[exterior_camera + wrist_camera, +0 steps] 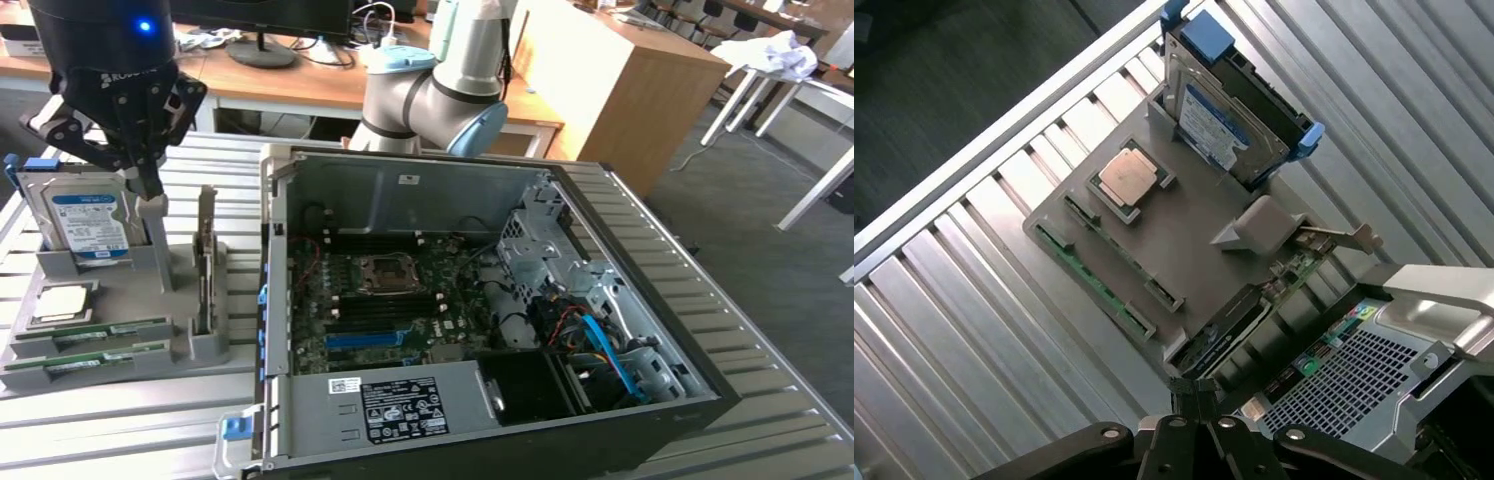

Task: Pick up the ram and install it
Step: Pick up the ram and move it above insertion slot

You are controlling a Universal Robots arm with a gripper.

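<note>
Shows hand [144,183] pressed together, gripping nothing, above grey holder [1184,250], next to hard drive [87,215]. Locates ram [94,335] lying untouched in holder's edge slot. Judged 0 of 2 steps done: neither pickup nor installation into computer case [400,185] beside holder.

Hard drive [91,215]: we see it standing on edge in a grey holder [1184,235], nearest the gripper [144,188], with its white-blue label showing.
Processor [1129,178]: we find it lying flat on the holder, farther from the gripper than the drive.
Upright card [207,250]: it stands in the holder, near the gripper, on the case's side.
Computer case [400,185]: open and well apart from the gripper; we see the motherboard [387,310] and a labelled power supply [387,405] inside.
Table [107,420]: ribbed metal, under everything.
</note>
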